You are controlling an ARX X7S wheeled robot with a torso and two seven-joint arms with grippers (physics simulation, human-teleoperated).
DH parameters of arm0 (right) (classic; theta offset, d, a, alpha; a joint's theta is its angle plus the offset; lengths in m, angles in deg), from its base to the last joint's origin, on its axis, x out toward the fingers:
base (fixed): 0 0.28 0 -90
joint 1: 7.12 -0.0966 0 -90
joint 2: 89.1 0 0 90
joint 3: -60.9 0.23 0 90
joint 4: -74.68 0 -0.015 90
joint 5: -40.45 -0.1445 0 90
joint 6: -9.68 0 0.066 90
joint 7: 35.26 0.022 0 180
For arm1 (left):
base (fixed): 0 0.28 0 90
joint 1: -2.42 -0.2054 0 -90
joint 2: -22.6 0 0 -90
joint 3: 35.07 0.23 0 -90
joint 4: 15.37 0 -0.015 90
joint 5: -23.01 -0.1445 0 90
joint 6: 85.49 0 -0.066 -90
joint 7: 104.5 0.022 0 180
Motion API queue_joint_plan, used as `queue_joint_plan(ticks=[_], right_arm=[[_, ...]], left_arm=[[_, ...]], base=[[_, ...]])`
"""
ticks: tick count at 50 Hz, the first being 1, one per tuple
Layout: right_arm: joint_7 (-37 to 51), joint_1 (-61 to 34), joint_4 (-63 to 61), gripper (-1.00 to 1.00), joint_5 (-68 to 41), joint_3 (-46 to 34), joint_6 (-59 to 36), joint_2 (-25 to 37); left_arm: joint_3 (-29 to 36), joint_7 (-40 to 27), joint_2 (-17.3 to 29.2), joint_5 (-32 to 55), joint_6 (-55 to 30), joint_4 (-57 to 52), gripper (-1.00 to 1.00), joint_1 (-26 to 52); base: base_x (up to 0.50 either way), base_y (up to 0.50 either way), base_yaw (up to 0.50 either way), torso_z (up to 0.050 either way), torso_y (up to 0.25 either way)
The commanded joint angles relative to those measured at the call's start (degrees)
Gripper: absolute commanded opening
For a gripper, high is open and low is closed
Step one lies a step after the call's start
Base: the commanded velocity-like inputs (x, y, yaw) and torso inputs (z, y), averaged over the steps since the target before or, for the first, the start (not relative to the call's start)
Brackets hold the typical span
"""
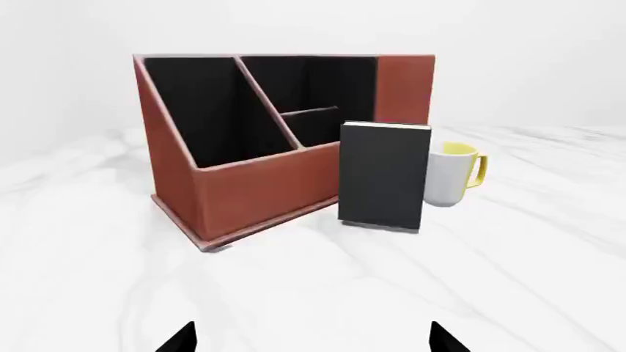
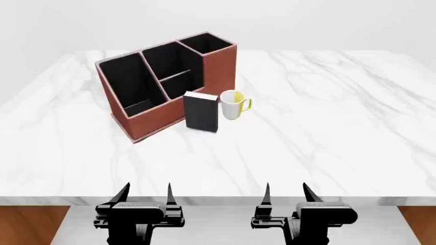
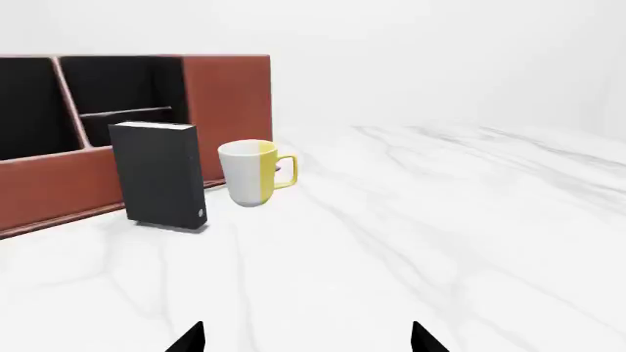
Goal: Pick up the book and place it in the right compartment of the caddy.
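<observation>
Nearest, at the front edge of the white marble table (image 2: pixel 327 153), the left gripper (image 2: pixel 147 194) and the right gripper (image 2: pixel 285 193) hang side by side, each with its two dark fingers spread wide apart and nothing between them. Beyond them a broad bare stretch of tabletop reaches up to the objects, and the right half of the table is bare up to its far edge. Further in stands the book (image 2: pixel 201 112), a thick black hardcover, upright on its lower edge with the cover facing the robot; it is just in front of the low front wall of the caddy (image 2: pixel 155 120), very close to it, but I cannot tell if they touch. Just beside the book, on its right, stands the white-and-yellow mug (image 2: pixel 233 105), with its handle pointing away from the book. Behind both is the reddish-brown caddy, turned at an angle, and its right compartment (image 2: pixel 206 44), the tallest one with the square mouth, is at the far right corner.
</observation>
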Motion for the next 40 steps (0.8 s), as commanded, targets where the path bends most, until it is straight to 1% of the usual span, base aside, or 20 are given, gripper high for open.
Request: queue_joint_plan(ticks=[1,7,11,13,14,16,17,20,22,23,25,27,28,30,31,33,34,35,40], right_arm=[[1.4,-0.1,0.0,1.0,0.0,-1.5,-0.2,1.0],[2.4,0.3,-1.5,1.0,-1.5,-2.7,-0.9,2.2],[2.6,0.7,-4.2,1.0,-2.3,-3.2,-2.0,2.9],[2.8,1.2,-6.8,1.0,-2.8,-3.4,-3.6,3.3],[2.7,1.8,-10.2,1.0,-3.6,-3.2,-5.6,3.4],[3.1,2.0,-12.1,1.0,-3.8,-3.4,-7.1,3.8],[3.5,2.5,-16.1,1.0,-4.3,-3.1,-9.7,4.0],[3.5,3.0,-21.3,1.0,-6.6,-2.4,-13.7,4.4],[4.4,3.2,-25.3,1.0,-6.8,-2.1,-16.0,4.8],[4.4,3.4,-27.2,1.0,-7.5,-1.8,-16.7,4.9],[4.7,3.5,-28.4,1.0,-7.7,-1.7,-16.9,5.2],[5.4,3.7,-32.2,1.0,-8.2,-1.4,-19.2,5.5],[5.6,3.9,-33.6,1.0,-8.3,-1.2,-19.7,5.7],[5.7,4.8,-35.1,1.0,-8.8,-0.9,-18.5,5.8],[5.8,5.1,-35.5,1.0,-8.8,-1.0,-18.5,6.0],[5.9,5.3,-36.1,1.0,-8.9,-1.1,-18.7,6.2],[6.3,4.7,-38.2,1.0,-9.5,-0.9,-21.0,6.4],[6.1,5.5,-38.0,1.0,-9.5,-1.0,-19.5,6.5],[6.6,6.2,-41.4,1.0,-10.2,-0.9,-20.2,7.2]], left_arm=[[0.8,-1.4,0.8,0.9,-0.5,0.6,1.0,0.4],[2.0,-2.8,2.2,2.2,-1.3,-0.3,1.0,0.3],[2.4,-3.1,3.1,2.9,-2.3,-4.9,1.0,-1.0],[2.3,-3.6,3.5,3.1,-3.8,-7.2,1.0,-1.5],[1.9,-3.5,3.8,4.0,-5.8,-9.9,1.0,-2.0],[2.1,-3.9,4.1,4.1,-6.5,-11.1,1.0,-2.2],[2.0,-4.1,4.5,4.1,-8.5,-14.1,1.0,-2.8],[2.0,-4.7,5.2,4.2,-11.8,-18.4,1.0,-3.6],[0.9,-5.3,5.2,5.6,-13.5,-22.4,1.0,-4.3],[0.5,-5.2,5.3,6.6,-15.1,-24.4,1.0,-4.6],[0.5,-5.3,5.6,7.1,-15.8,-25.7,1.0,-4.9],[0.6,-5.9,6.2,6.5,-17.2,-29.8,1.0,-5.8],[0.6,-5.9,6.2,6.5,-17.2,-29.8,1.0,-5.8],[-0.4,-5.2,6.8,9.4,-19.8,-35.6,1.0,-7.1],[-0.4,-5.1,7.1,9.7,-20.1,-36.7,1.0,-7.3],[-0.5,-6.1,7.2,9.5,-21.2,-38.2,1.0,-7.5],[-0.5,-6.0,7.3,9.7,-21.2,-38.6,1.0,-7.7],[-0.5,-6.1,7.5,9.7,-21.0,-39.2,1.0,-8.0],[-1.2,-6.4,7.9,11.3,-21.7,-42.7,1.0,-9.0]], base=[[0.0,0.0,0.0,0.0,0.0],[0.0,0.0,0.0,0.0,0.0],[0.0,0.0,0.0,0.0,0.0],[0.0,0.0,0.0,0.0,0.0],[0.0,0.0,0.0,0.0,0.0],[0.0,0.0,0.0,0.0,0.0],[0.0,0.0,0.0,0.0,0.0],[0.0,0.0,0.0,0.0,0.0],[0.0,0.0,0.0,0.0,0.0],[0.0,0.0,0.0,0.0,0.0],[0.0,0.0,0.0,0.0,0.0],[0.0,0.0,0.0,0.0,0.0],[0.0,0.0,0.0,0.0,0.0],[0.0,0.0,0.0,0.0,0.0],[0.0,0.0,0.0,0.0,0.0],[0.0,0.0,0.0,0.0,0.0],[0.0,0.0,0.0,0.0,0.0],[0.0,0.0,0.0,0.0,0.0],[0.0,0.0,0.0,0.0,0.0]])
